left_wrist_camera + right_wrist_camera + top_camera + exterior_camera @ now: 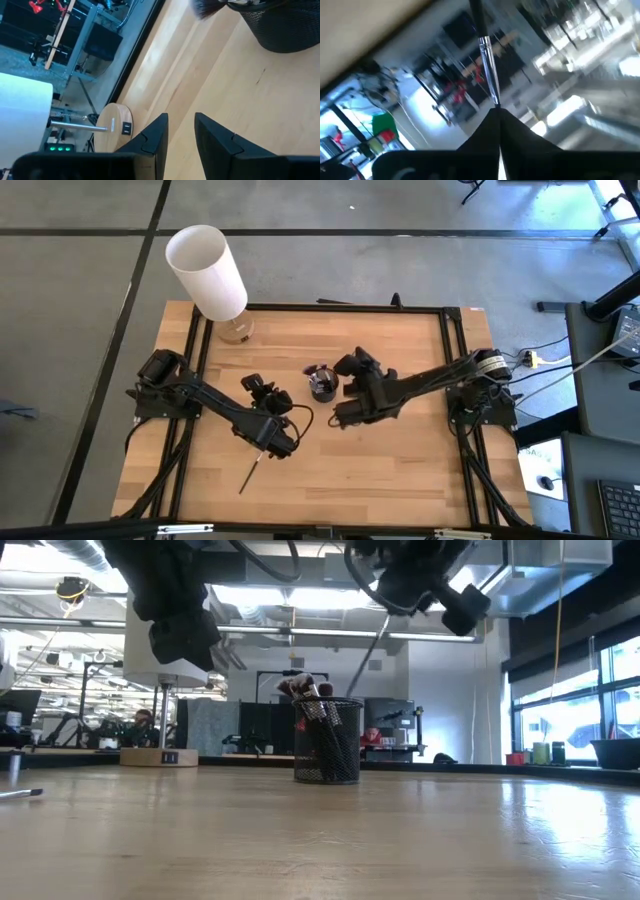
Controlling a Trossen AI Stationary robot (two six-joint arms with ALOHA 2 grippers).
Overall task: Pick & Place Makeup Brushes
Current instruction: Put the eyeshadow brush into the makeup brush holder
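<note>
Right gripper [499, 112] pinches one makeup brush [487, 55] beside the mesh cup [322, 384].
Its wrist view shows that grip; overhead, the left gripper [179, 131], fingers spread and empty, hovers near a lone brush [250, 472] lying on the table [400, 470].

one mesh cup [327, 741], one lamp [212, 278], two arms [215, 408]
</note>
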